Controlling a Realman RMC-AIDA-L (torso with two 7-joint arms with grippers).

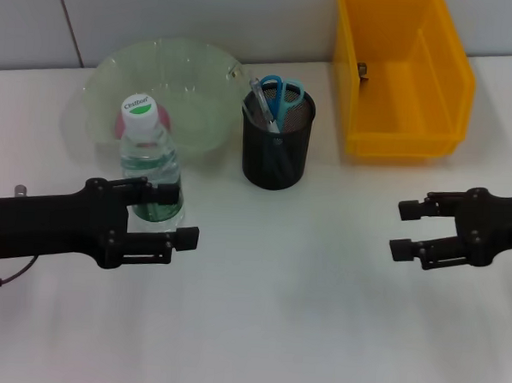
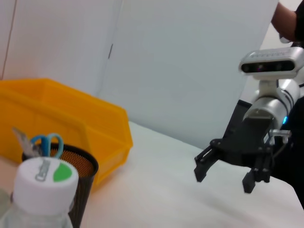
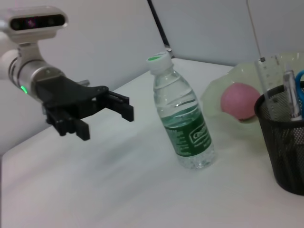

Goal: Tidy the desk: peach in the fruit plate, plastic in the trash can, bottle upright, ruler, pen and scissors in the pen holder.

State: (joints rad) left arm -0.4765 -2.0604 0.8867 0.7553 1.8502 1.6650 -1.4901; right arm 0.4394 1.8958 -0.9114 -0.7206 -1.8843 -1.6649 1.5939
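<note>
A clear water bottle (image 1: 150,156) with a green label stands upright in front of the fruit plate (image 1: 198,77); it also shows in the right wrist view (image 3: 183,118). My left gripper (image 1: 182,213) is open beside the bottle's upper part, and in the right wrist view (image 3: 107,122) it is apart from the bottle. The pink peach (image 1: 119,126) lies in the plate behind the bottle. The black mesh pen holder (image 1: 277,150) holds blue scissors (image 1: 283,94), a ruler (image 1: 261,99) and a pen (image 3: 289,92). My right gripper (image 1: 404,229) is open and empty at the right. Plastic is visible.
A yellow bin (image 1: 399,79) stands at the back right, with a small dark item (image 1: 363,70) on its inner wall. A white wall runs behind the table.
</note>
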